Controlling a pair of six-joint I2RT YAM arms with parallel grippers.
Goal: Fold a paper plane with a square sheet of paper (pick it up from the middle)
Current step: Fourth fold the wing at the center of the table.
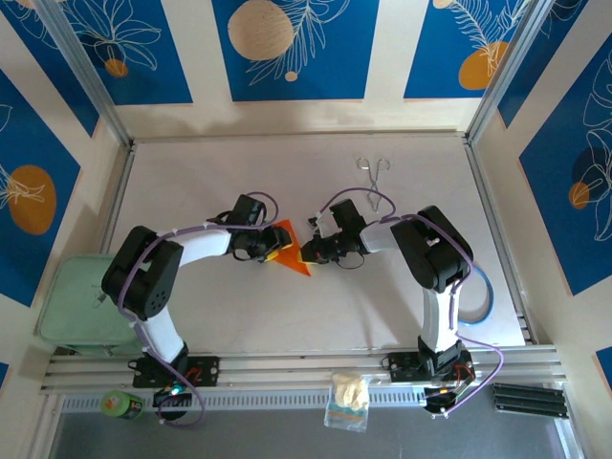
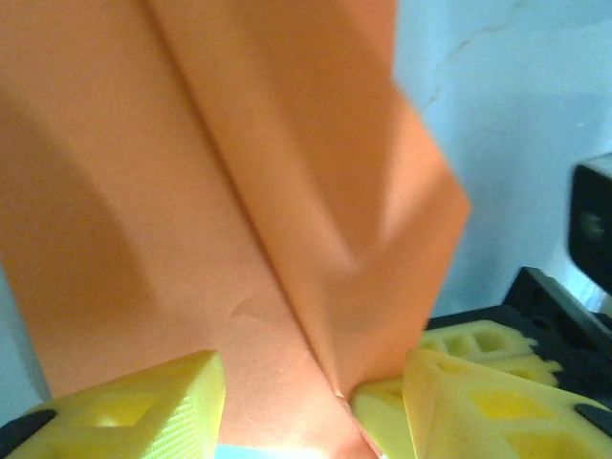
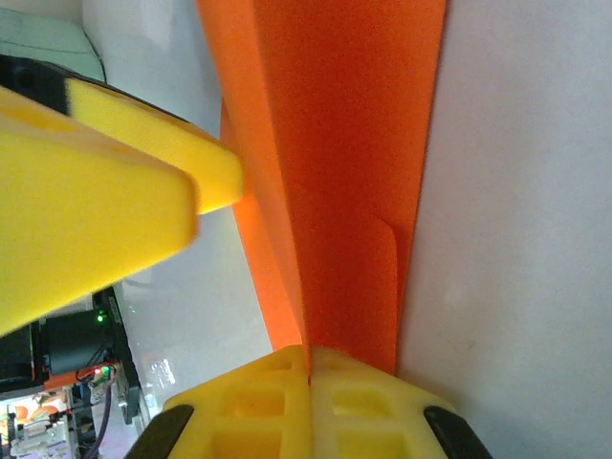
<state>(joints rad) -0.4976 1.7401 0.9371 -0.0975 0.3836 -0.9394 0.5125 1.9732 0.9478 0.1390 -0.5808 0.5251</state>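
Clamped tight, my right claw (image 3: pixel 308 371) presses its yellow fingertips together on the folded edge of the orange paper (image 3: pixel 344 172). My left claw (image 2: pixel 314 375) stands partly open, its two fingers apart with the paper passing between them. My right wrist camera shows that pinch, and the paper rising from it as a narrow, double-layered strip with a left fingertip (image 3: pixel 215 177) touching its side. My left wrist camera gives the broad face instead: a long crease running down toward my fingers and a folded flap with a blunt corner. From above, the paper is a small bright triangle near the middle of the bench (image 1: pixel 287 172), between both claws, its point toward the near edge.
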